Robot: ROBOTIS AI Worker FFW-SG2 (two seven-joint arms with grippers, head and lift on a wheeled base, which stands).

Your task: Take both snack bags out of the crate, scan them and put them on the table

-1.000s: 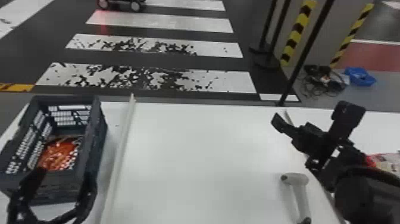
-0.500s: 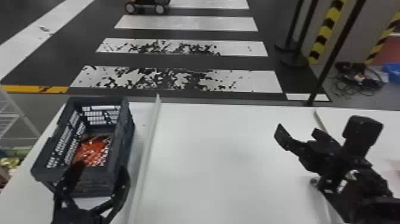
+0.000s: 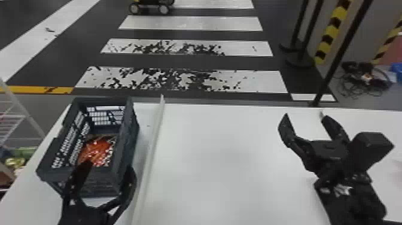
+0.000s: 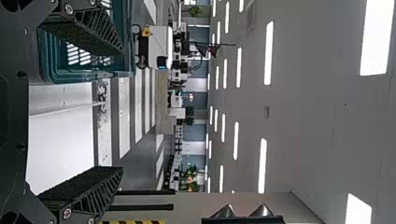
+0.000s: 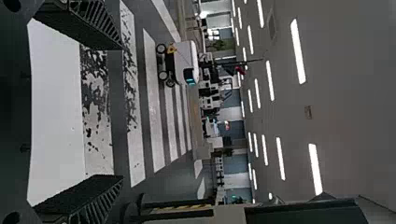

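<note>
White table [image 3: 224,167], striped floor [image 3: 191,23] beyond, lit ceiling [image 4: 308,107], left hand [image 3: 109,168] spread, right hand [image 3: 305,116] spread

Crate [image 4: 86,76], table [image 4: 60,149] — striped floor [image 4: 124,116] beyond

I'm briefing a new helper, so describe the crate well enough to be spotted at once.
Find the white table and go to its side at the robot's left. There, left of the long pale strip, stands a dark, open-topped crate with slotted walls. Shiny red-orange snack packaging lying inside sets it apart from that plain strip.
</note>
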